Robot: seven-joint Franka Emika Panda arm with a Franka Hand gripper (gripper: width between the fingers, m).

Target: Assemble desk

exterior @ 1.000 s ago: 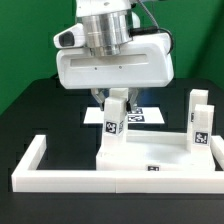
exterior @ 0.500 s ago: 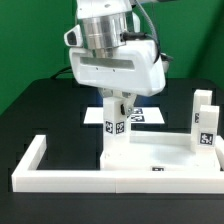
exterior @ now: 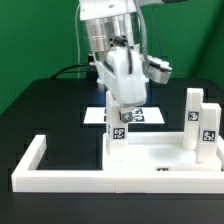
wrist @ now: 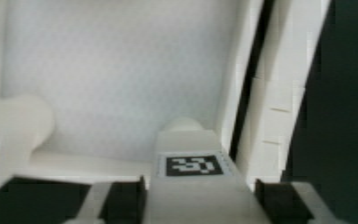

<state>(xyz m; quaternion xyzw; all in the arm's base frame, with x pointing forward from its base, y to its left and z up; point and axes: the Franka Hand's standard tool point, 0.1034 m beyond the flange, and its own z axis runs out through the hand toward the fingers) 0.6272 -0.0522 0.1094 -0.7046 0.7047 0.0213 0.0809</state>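
— So, how far along is the desk, judging by what shows?

— Partway, I'd say. The tabletop panel [exterior: 160, 152] lies flat inside the white border rail [exterior: 40, 160], pushed toward the exterior view's right. Two legs [exterior: 200, 122] stand upright at its far right corner area, one just behind the other, though I can't tell whether they are screwed in or only standing there.

— And the arm?

— The gripper [exterior: 116, 118] is down over the panel's left corner, holding a third leg [exterior: 116, 125] upright. Its jaws are clenched on that leg; the tagged face shows just below the fingers. In the wrist view the leg [wrist: 197, 160] sits between the two dark fingertips [wrist: 60, 195], with the white panel [wrist: 105, 80] beneath it.

— Is that leg seated?

— Its foot appears to meet the panel at the corner, but the hole itself is hidden, so I can't say how deep it sits. My guess is the leg is being turned into its hole.

— What remains?

— Finishing this leg; a fourth leg shows at the wrist view's left edge. The marker board [exterior: 140, 115] lies behind the panel, partly hidden by the gripper.
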